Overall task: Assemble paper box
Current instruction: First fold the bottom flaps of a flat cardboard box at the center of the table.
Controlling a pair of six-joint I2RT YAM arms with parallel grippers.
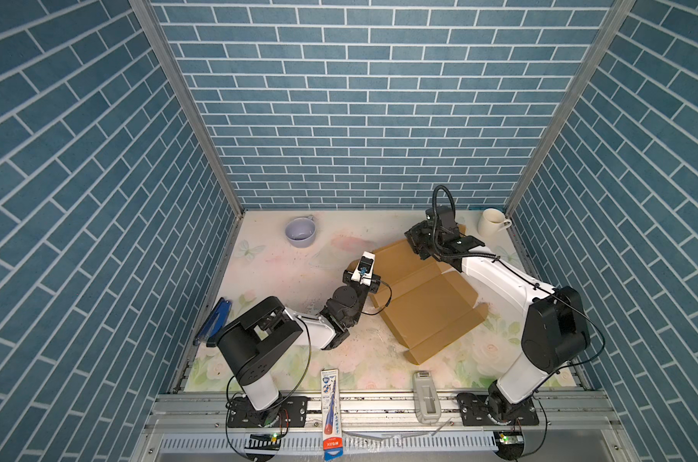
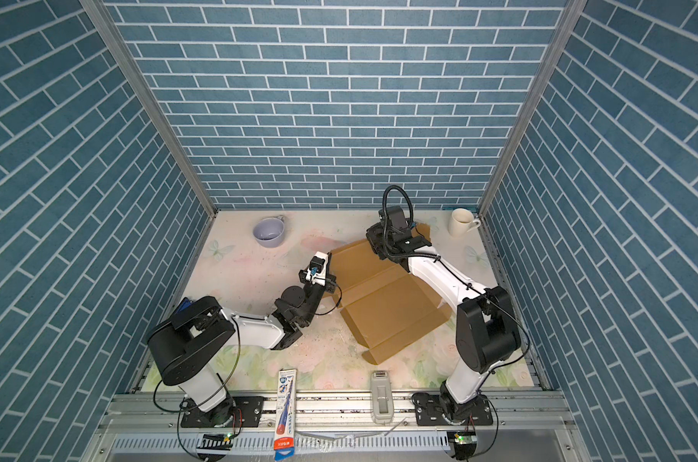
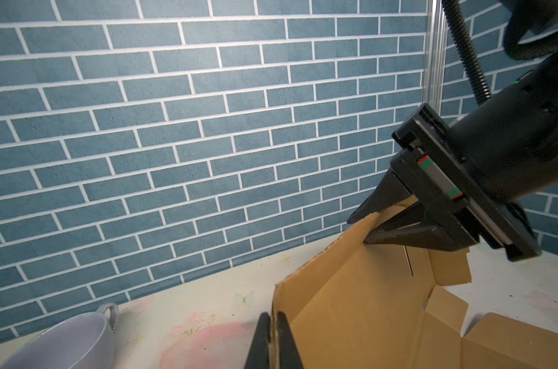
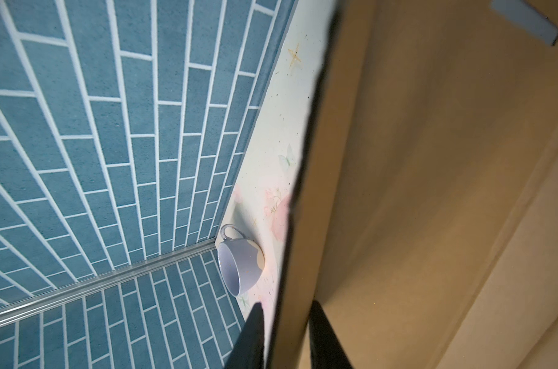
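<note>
So, biggest thing first: the table (image 1: 291,288) fills the lower middle of both top views. The paper box (image 1: 431,304) lies right of centre on it, mostly a flat brown sheet with creases and flaps, its far panel tipped up off the surface. We reckon that's the step in hand: standing a wall up along its crease.

The left gripper (image 3: 273,316) sits at the bottom middle of the left wrist view, clamped tight on the end of that raised panel. We'd guess that's to stop it flopping down.

The right gripper (image 3: 359,230), at the right of that same view, straddles the panel's top edge with a finger on each side. The right wrist view shows the edge running between the fingers too, but we honestly can't tell if it's pinching the cardboard or just around it. Two holds spread along one panel makes sense for floppy card.

The lilac cup (image 1: 299,233), upper left on the table, and the cream mug (image 1: 492,222), far right corner, sit well apart from all this
</note>
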